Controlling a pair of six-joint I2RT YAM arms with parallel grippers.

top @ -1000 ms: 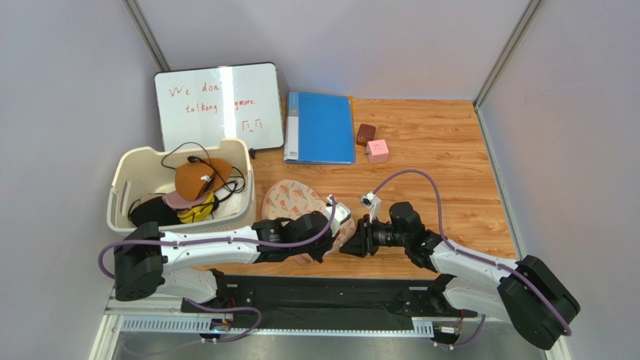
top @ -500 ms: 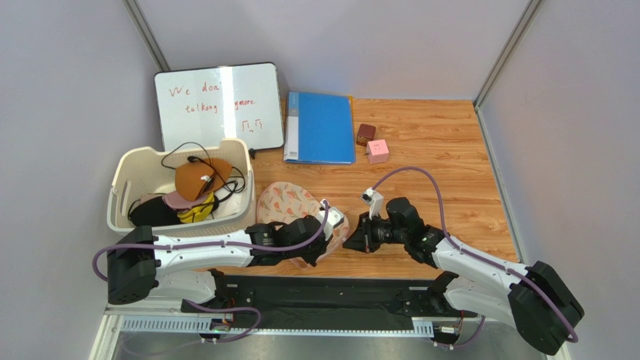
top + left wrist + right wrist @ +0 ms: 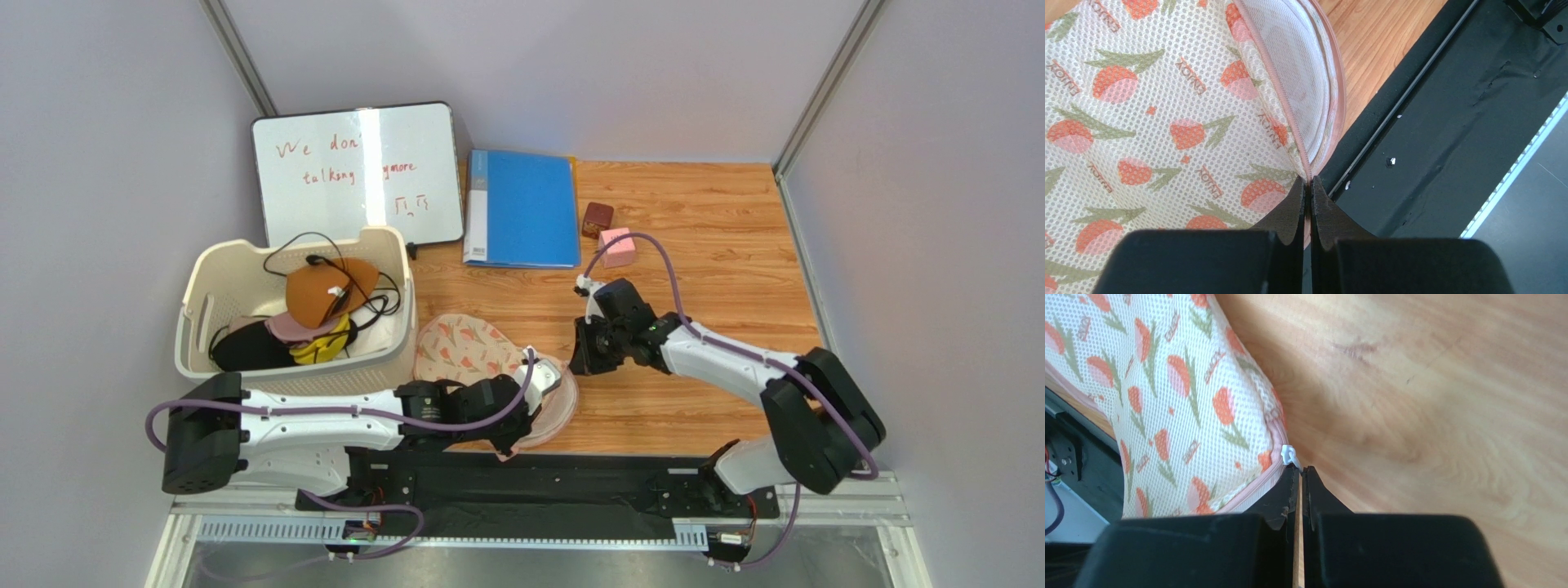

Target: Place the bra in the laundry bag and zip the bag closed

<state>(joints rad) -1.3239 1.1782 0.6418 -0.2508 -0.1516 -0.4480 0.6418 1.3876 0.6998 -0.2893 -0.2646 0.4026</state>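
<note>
Your left gripper (image 3: 1310, 184) is pinched tight on the pink zip edging (image 3: 1273, 86) of the laundry bag (image 3: 469, 346), at the bag's 5 o'clock end by the table's near edge. Your right gripper (image 3: 1300, 471) has its jaws pressed together at the bag's 3 o'clock side, tips against the white zip pull (image 3: 1289, 455). You cannot tell whether the pull is actually pinched. The bra (image 3: 321, 292) lies in the cream basket (image 3: 211, 279), at 10 o'clock from the bag.

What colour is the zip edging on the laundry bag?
Pink. The zip edging runs along the laundry bag and is clearest in the left wrist view.
</note>
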